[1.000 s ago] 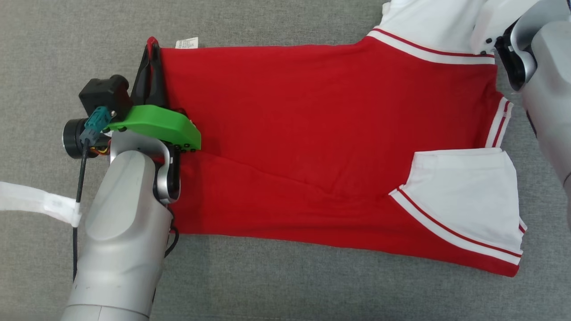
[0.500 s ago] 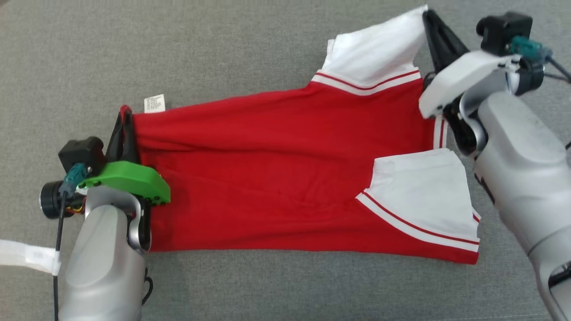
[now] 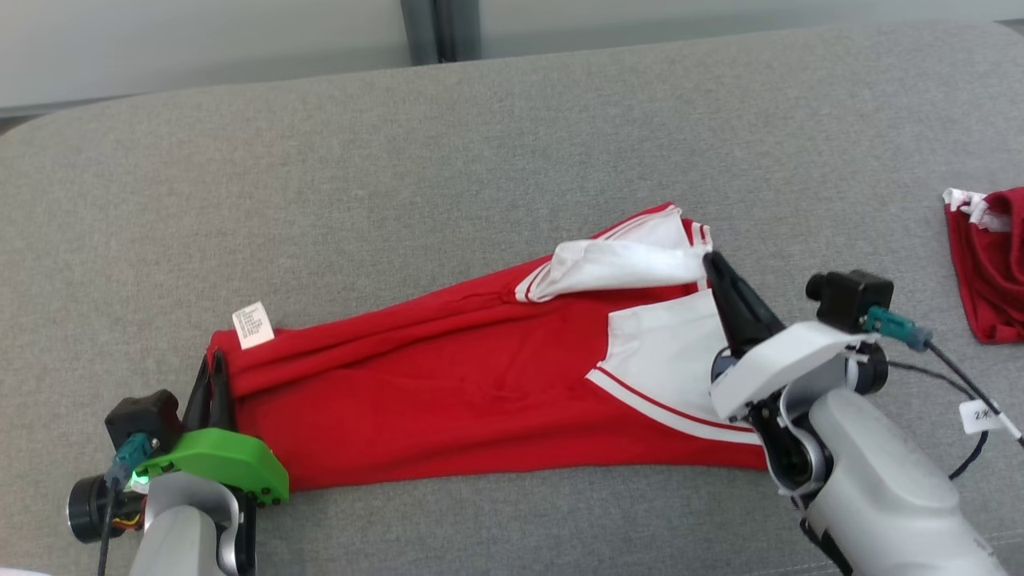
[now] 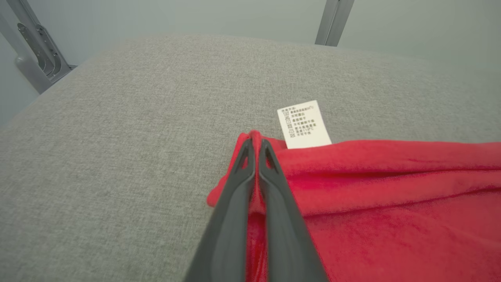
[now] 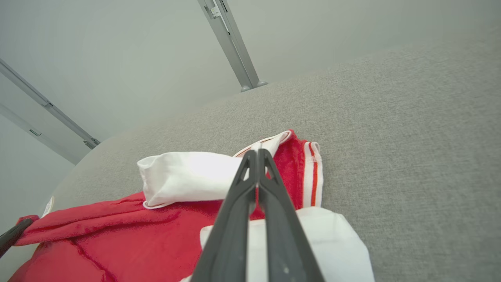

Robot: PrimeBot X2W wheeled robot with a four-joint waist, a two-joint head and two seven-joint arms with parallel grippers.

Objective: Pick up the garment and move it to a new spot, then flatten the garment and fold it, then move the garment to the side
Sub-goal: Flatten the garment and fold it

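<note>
The garment (image 3: 448, 400) is a red T-shirt with white sleeves, lying lengthwise on the grey padded surface (image 3: 480, 160) in a narrow, folded band. My left gripper (image 3: 212, 370) is shut on its hem corner, just beside the white hem label (image 3: 253, 326). The left wrist view shows that gripper (image 4: 255, 144) pinching red cloth next to the label (image 4: 303, 124). My right gripper (image 3: 710, 260) is shut on the garment at the far white sleeve near the striped trim. In the right wrist view the gripper (image 5: 258, 152) pinches cloth of the white sleeve (image 5: 184, 176).
A smaller bunched red garment (image 3: 988, 268) with white edging lies at the right edge of the surface. The surface's back edge runs below a pale wall with a metal post (image 3: 440, 28). A cable with a white tag (image 3: 980, 416) hangs off my right wrist.
The head camera has tilted up. Both grippers have drawn the garment's far edge toward the near edge; the band is narrower and the far sleeve now lies by the near sleeve.
</note>
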